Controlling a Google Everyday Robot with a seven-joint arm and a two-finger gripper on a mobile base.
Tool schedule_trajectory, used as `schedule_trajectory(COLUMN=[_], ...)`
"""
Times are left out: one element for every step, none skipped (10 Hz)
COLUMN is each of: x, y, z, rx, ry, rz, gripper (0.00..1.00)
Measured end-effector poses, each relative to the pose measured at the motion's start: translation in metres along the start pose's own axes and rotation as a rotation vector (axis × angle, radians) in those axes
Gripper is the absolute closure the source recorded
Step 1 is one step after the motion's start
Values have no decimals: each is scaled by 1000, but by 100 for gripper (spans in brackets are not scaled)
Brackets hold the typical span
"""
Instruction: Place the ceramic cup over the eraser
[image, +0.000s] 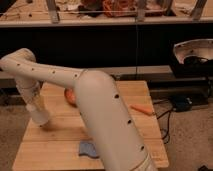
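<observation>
My gripper (39, 116) hangs at the end of the white arm (100, 100), well above the left side of the wooden table (55, 145). A pale whitish shape at its tip could be the ceramic cup, but I cannot tell it apart from the gripper. The eraser is not in view; it may be hidden behind the arm or under the gripper.
An orange-brown bowl (69, 95) peeks out behind the arm at the table's middle back. A blue rounded pad (88, 148) lies near the front. An orange stick-like object (141, 109) lies at the right. A dark shelf unit stands behind the table.
</observation>
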Motion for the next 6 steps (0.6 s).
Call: schedule_trajectory(x=[0, -1, 0, 0, -1, -2], y=[2, 4, 7, 10, 11, 12], z=[2, 2, 2, 3, 4, 4], rx=[-2, -2, -3, -5, -1, 3], ry=[5, 13, 20, 24, 27, 29], rz=[-1, -4, -4, -5, -10, -25], gripper=[20, 20, 20, 20, 20, 20])
